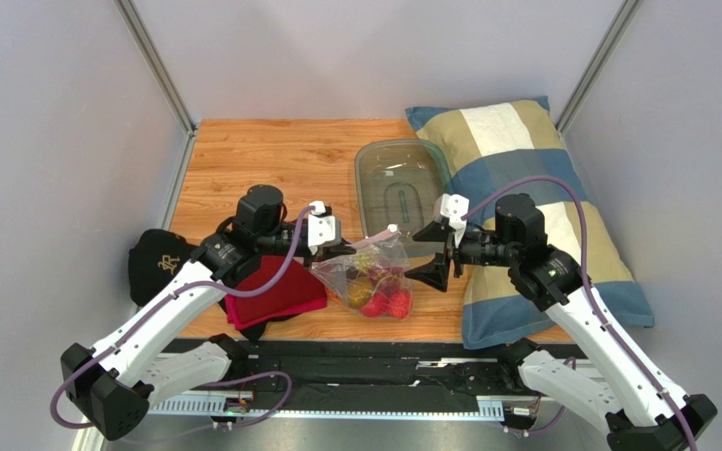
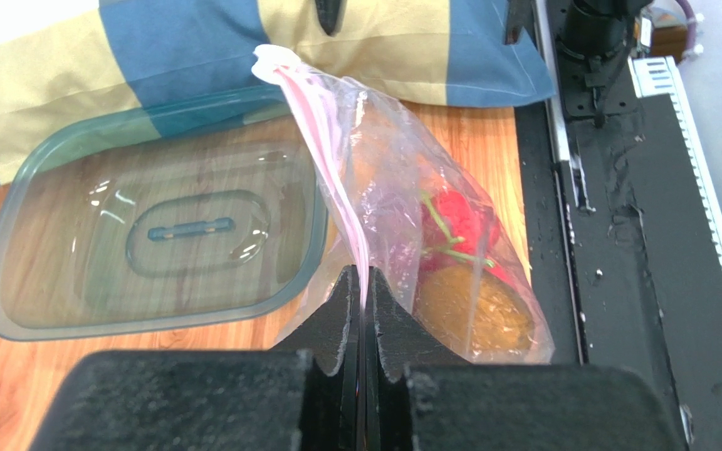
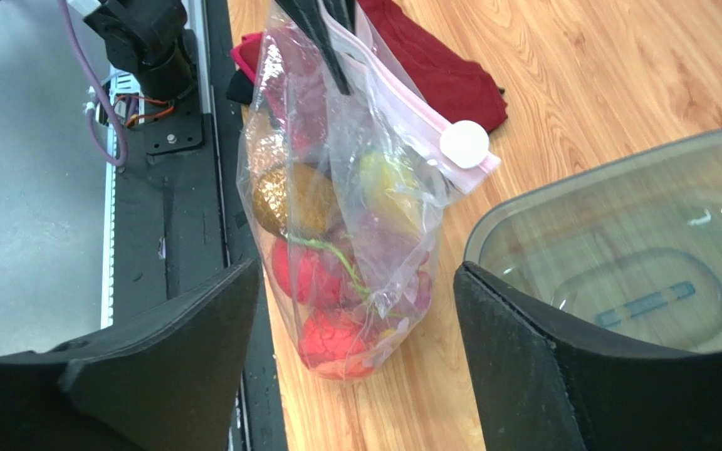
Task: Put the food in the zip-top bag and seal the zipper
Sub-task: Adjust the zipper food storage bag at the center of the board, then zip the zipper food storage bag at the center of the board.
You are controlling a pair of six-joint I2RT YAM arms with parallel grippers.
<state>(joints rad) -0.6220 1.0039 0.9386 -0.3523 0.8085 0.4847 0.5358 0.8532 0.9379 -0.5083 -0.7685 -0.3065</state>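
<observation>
The zip-top bag [image 1: 374, 277] hangs near the table's front edge with the food inside: red pieces [image 3: 336, 338], an orange-brown pumpkin [image 3: 285, 197] and a yellow piece [image 3: 384, 178]. My left gripper [image 1: 341, 249] is shut on the pink zipper [image 2: 332, 160] at the bag's left end and holds the bag [image 2: 449, 235] up. A white slider [image 3: 465, 144] sits at the strip's far end. My right gripper [image 1: 431, 272] is open just right of the bag [image 3: 336, 216], its fingers level with the bag's top without touching.
A clear rigid tub [image 1: 401, 183] lies behind the bag. A checked pillow [image 1: 525, 188] fills the right side. A red cloth [image 1: 275, 291] and a black cloth [image 1: 158, 263] lie at the left. A black rail [image 1: 365, 362] runs along the front edge.
</observation>
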